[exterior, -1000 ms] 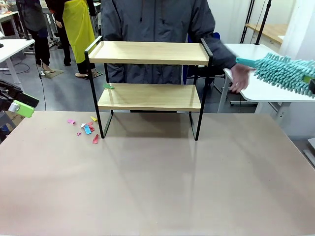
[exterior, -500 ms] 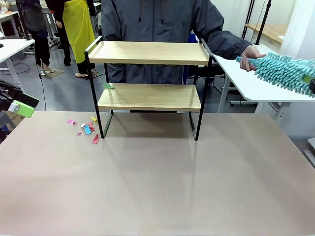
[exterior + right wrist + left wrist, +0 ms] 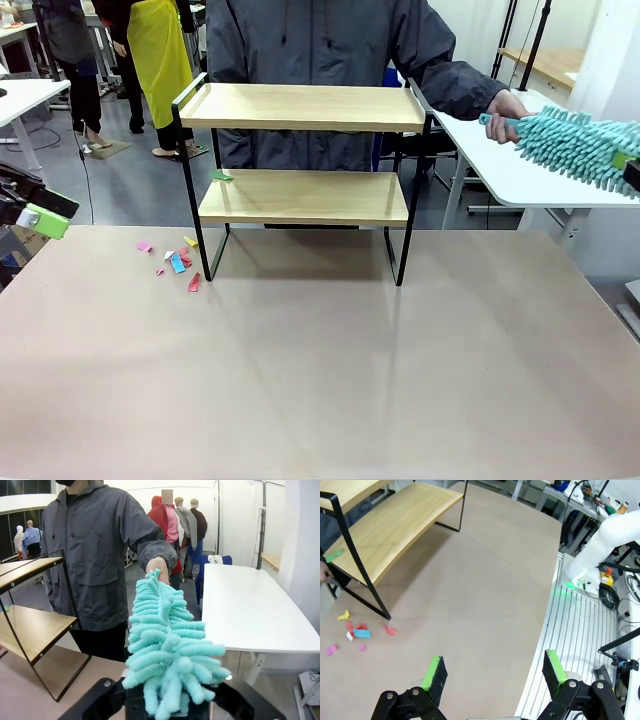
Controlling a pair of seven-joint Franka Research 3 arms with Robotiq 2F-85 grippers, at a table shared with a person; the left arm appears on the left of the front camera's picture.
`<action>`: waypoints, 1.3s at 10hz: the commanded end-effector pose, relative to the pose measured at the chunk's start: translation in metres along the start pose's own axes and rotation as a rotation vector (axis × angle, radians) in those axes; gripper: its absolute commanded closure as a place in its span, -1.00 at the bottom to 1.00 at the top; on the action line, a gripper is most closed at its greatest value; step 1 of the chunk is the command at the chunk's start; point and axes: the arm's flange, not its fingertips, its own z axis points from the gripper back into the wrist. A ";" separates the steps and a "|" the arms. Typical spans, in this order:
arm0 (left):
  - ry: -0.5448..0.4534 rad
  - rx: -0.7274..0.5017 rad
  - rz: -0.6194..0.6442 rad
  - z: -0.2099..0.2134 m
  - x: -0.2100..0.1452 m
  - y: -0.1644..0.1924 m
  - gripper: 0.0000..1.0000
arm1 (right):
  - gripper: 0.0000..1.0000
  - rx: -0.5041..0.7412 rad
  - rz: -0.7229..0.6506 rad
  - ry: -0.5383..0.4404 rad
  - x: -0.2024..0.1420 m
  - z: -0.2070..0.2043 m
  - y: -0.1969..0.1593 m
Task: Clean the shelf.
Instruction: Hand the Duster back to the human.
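Front view: right gripper (image 3: 632,172) at right edge, grip unclear, meets the duster (image 3: 570,143); person's hand (image 3: 507,107) holds its handle; left gripper (image 3: 492,672) gapes.

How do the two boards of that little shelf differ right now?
The top board of the shelf looks bare, while the lower board has a green paper scrap at its left end. The top board has raised black end rails; the lower board shows none. Both are light wood in one black frame.

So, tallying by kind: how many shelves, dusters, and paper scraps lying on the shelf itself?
shelf: 1
duster: 1
green scrap on the lower board: 1
Total: 3
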 end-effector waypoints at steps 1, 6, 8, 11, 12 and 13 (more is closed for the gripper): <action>-0.021 -0.012 0.000 0.000 0.004 -0.001 -1.00 | -1.00 0.011 -0.022 0.002 0.001 -0.001 -0.002; -0.021 -0.012 0.000 0.000 0.004 -0.001 -1.00 | -1.00 0.098 -0.276 -0.108 0.084 0.019 -0.023; -0.021 -0.012 0.000 0.000 0.004 -0.001 -1.00 | -1.00 0.060 -0.419 -0.233 0.139 0.033 -0.052; -0.021 -0.012 0.000 0.000 0.004 -0.001 -1.00 | -1.00 -0.035 -0.615 -0.398 0.178 0.056 -0.107; -0.021 -0.012 0.000 0.000 0.004 -0.001 -1.00 | -1.00 -0.032 -0.663 -0.416 0.179 0.059 -0.119; -0.021 -0.012 0.000 0.000 0.004 -0.001 -1.00 | -1.00 -0.041 -0.709 -0.426 0.174 0.060 -0.130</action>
